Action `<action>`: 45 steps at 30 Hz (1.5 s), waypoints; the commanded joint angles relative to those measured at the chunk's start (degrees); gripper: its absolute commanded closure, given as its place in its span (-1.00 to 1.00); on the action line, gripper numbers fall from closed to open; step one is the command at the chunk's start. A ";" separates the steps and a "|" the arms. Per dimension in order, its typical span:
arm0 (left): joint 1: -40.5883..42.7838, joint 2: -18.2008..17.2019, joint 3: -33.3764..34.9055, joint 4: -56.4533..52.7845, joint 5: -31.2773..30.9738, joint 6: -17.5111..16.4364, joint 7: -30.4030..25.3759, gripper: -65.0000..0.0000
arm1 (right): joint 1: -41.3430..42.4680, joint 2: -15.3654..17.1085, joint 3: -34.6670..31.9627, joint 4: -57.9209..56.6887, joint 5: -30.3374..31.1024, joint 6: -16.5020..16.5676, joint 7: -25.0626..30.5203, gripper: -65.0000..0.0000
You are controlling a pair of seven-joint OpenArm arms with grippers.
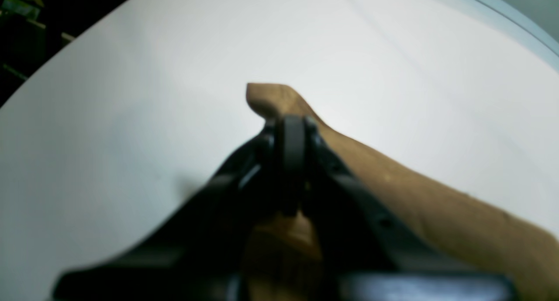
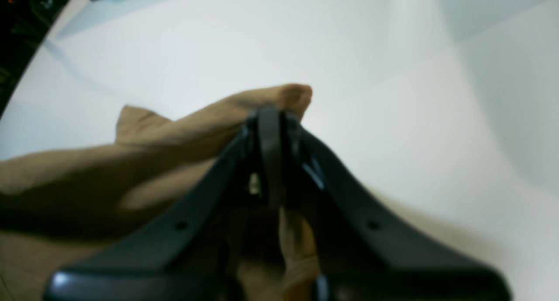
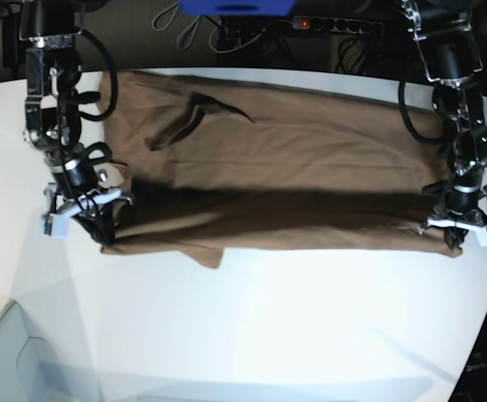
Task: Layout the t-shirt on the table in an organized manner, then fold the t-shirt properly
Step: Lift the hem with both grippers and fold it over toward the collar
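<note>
**Mid-fold: both arms holding the near edge of the shirt**

Looks to me like the layout part is done and we're into the folding. The shirt is spread across the far half of the desk, long side running left to right, and each arm has a corner of its near edge.

The left end effector is clamped shut on a pinch of brown fabric, with a little nub of cloth poking out past the tips. The right end effector is the same deal, closed tight on a bunched corner. In the base view the held edge throws a wide dark shadow band onto the cloth behind it, so I'd guess it's lifted off the desk, though I can't tell how high.

My read on the next move: carry both corners together toward the far edge, keeping them level so the fold line stays straight, then lower and let go. If one arm leads, the fold will probably skew.

The shirt itself is plain brown, soft, no print. It's mostly flat up top, with a crease near the far left and a small flap hanging out along the near edge toward the left.
</note>
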 commanded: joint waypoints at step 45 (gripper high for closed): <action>20.66 1.17 -5.46 19.50 -8.74 -0.53 -2.25 0.99 | -15.71 -3.80 -0.04 -1.02 0.55 0.61 15.76 1.00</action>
